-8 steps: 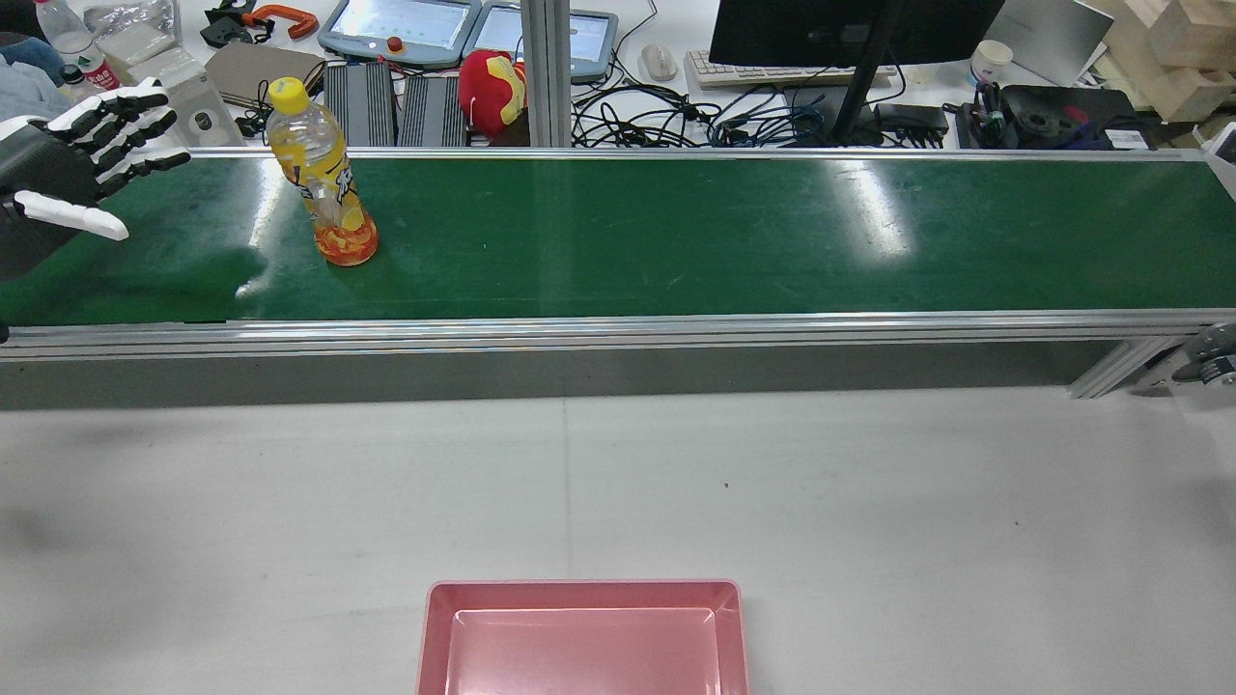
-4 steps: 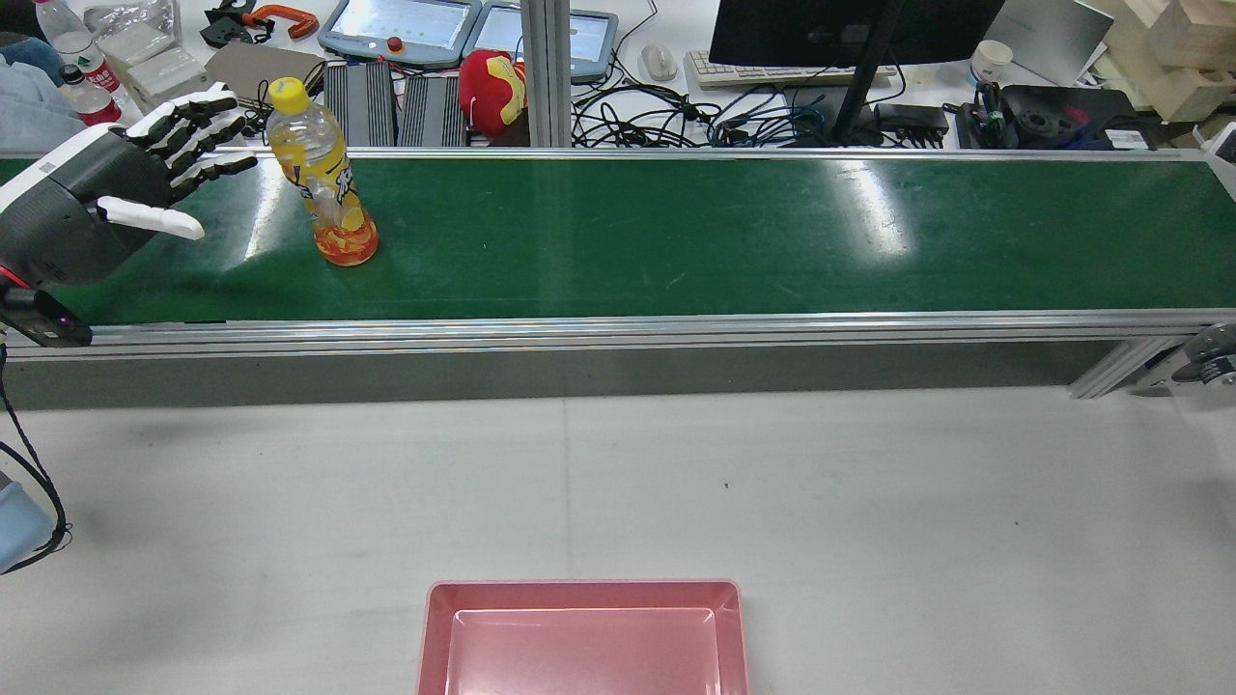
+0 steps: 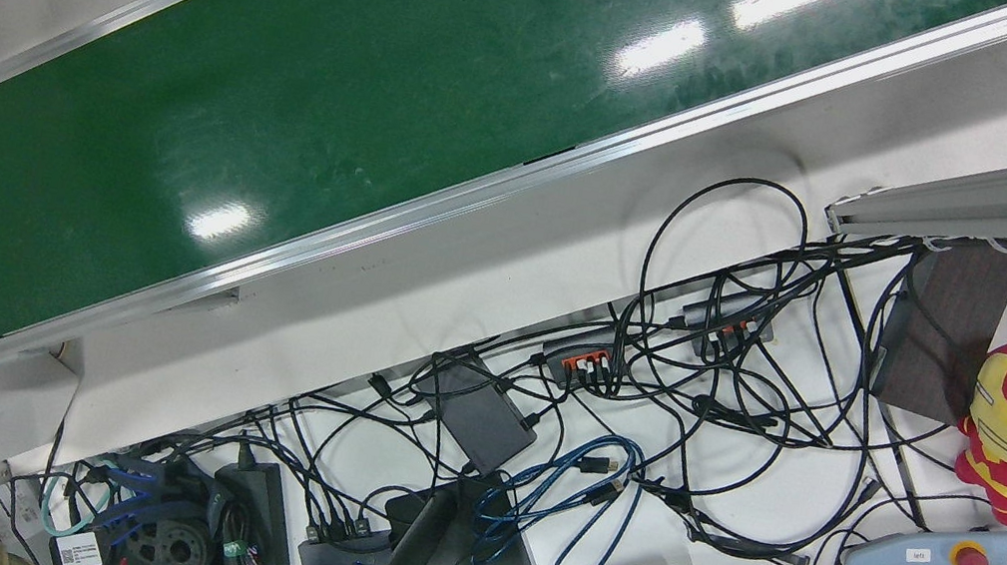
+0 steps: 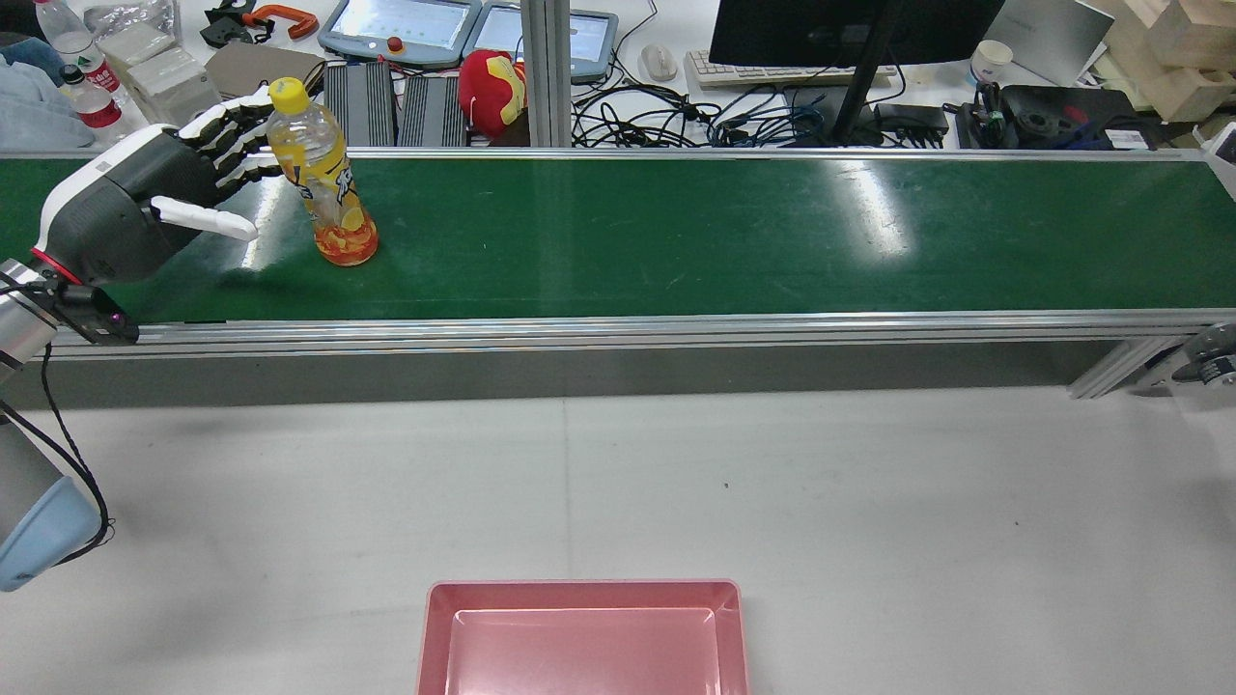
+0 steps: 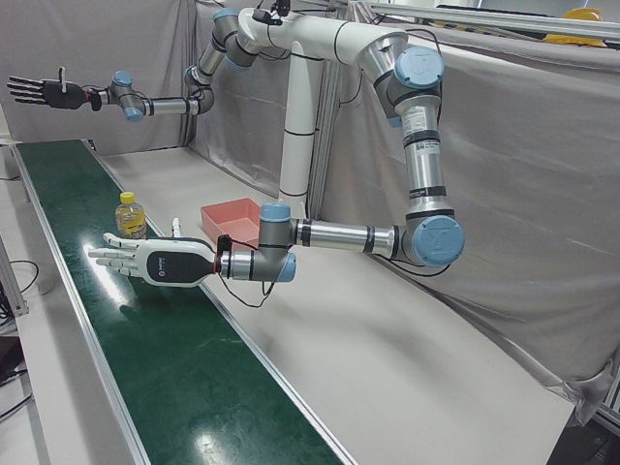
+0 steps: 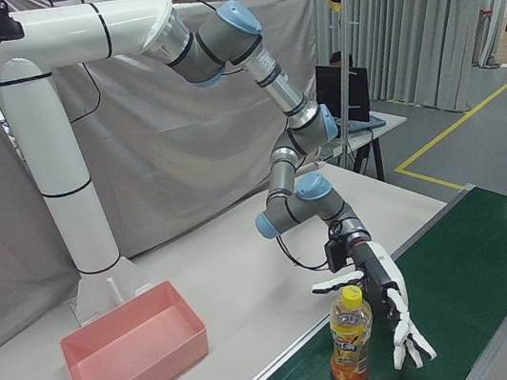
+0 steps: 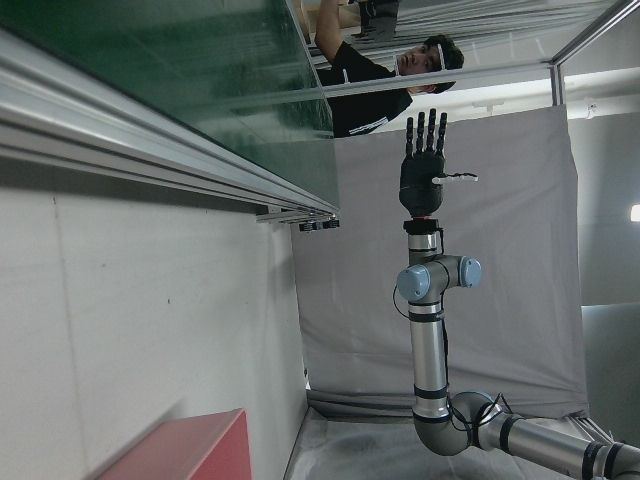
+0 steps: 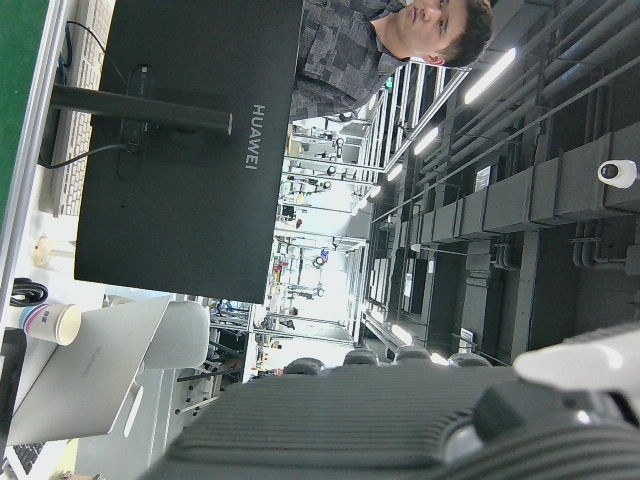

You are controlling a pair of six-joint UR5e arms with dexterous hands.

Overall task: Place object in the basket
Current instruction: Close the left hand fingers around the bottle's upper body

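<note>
A yellow-capped orange drink bottle (image 4: 324, 188) stands upright on the green conveyor belt (image 4: 676, 232) near its left end. My left hand (image 4: 145, 203) is open just left of it. Its fingers (image 4: 239, 135) reach past the far side of the bottle's upper part, and the thumb stays apart on the near side. The right-front view shows the same hand (image 6: 388, 308) beside the bottle (image 6: 351, 338). The pink basket (image 4: 584, 591) lies empty at the near table edge. My right hand (image 5: 44, 92) is open and raised high beyond the belt's far end.
Behind the belt lie cables, a monitor (image 4: 850, 29), teach pendants (image 4: 401, 27), a red plush toy (image 4: 491, 89) and water bottles (image 4: 68, 39). The white table (image 4: 772, 483) spreads between the belt and the basket. A person shows in the hand views.
My left hand has moved right along the belt, from the frame's left edge up to the bottle, staying open. The bottle has not moved.
</note>
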